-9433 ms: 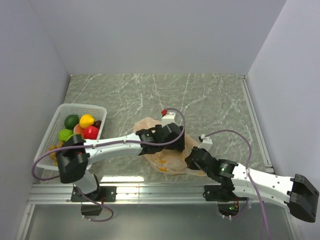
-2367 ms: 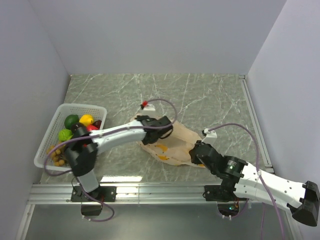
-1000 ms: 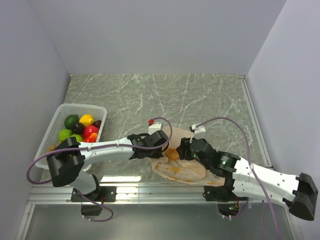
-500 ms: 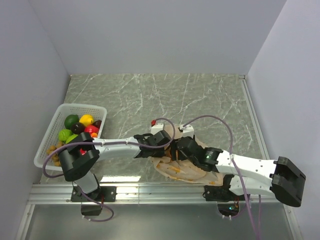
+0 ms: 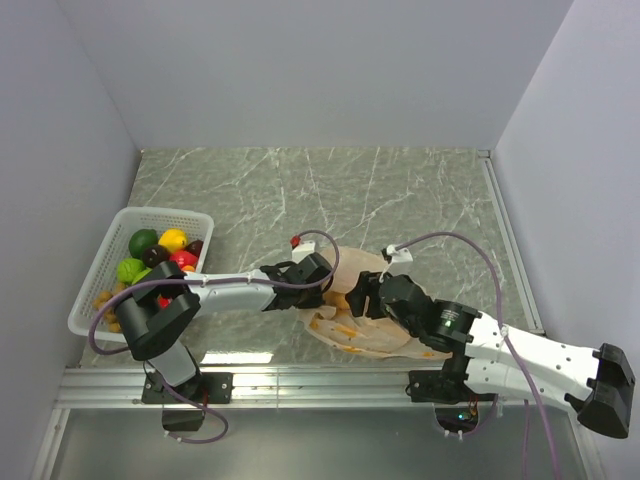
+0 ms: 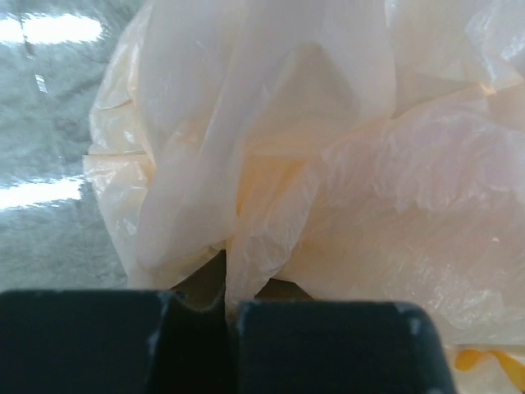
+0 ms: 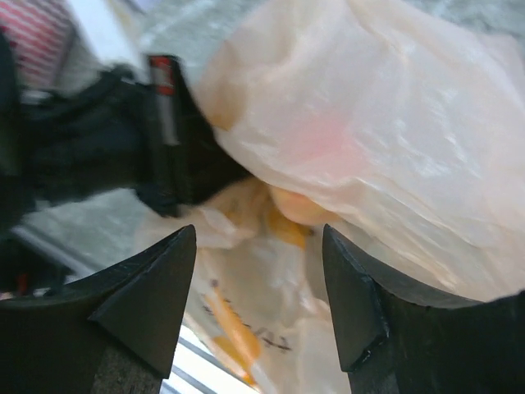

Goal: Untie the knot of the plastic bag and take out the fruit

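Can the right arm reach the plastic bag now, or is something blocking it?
Probably yes. The right gripper has its fingers open just in front of the plastic bag, with nothing between them. The left gripper, shut on a fold of the bag, stays to one side.

Knot lost in plastic bag (image 6: 328,180) folds

Thin, crinkly translucent plastic bag (image 6: 344,164) on glossy marbled table (image 5: 420,190).
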`<move>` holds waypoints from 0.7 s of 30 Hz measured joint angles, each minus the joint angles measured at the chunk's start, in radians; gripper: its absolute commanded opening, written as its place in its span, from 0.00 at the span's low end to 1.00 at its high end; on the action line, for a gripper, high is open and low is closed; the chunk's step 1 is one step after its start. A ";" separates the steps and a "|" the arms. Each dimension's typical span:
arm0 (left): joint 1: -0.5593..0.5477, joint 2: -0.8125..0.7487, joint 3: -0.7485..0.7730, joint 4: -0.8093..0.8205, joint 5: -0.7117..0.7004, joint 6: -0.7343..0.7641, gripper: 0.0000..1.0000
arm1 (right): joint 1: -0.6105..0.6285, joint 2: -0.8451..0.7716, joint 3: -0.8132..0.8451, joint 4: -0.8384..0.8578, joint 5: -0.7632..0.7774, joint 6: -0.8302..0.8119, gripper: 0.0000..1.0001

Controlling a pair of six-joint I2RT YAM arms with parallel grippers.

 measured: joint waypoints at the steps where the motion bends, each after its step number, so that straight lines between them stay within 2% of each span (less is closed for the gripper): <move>1: 0.001 -0.001 0.000 -0.004 -0.011 0.006 0.06 | 0.000 0.006 -0.001 -0.018 0.012 0.006 0.68; 5: 0.002 -0.032 0.000 -0.041 -0.064 0.057 0.11 | -0.021 0.028 -0.015 -0.049 0.055 0.005 0.62; 9: 0.005 -0.146 -0.028 -0.039 -0.103 0.145 0.15 | -0.114 0.090 -0.016 -0.036 0.072 -0.022 0.47; 13: 0.005 -0.228 -0.058 -0.014 -0.112 0.224 0.16 | -0.202 0.151 -0.014 0.006 0.080 -0.050 0.43; 16: 0.005 -0.228 -0.071 -0.008 -0.123 0.251 0.25 | -0.235 0.214 -0.005 0.049 0.080 -0.076 0.41; 19: 0.005 -0.232 -0.077 -0.022 -0.133 0.269 0.62 | -0.248 0.293 0.009 0.098 0.069 -0.096 0.40; 20: 0.005 -0.241 -0.081 -0.023 -0.135 0.268 0.77 | -0.249 0.317 0.014 0.109 0.062 -0.100 0.40; 21: 0.005 -0.260 -0.088 -0.026 -0.137 0.271 0.83 | -0.249 0.339 0.018 0.121 0.055 -0.102 0.39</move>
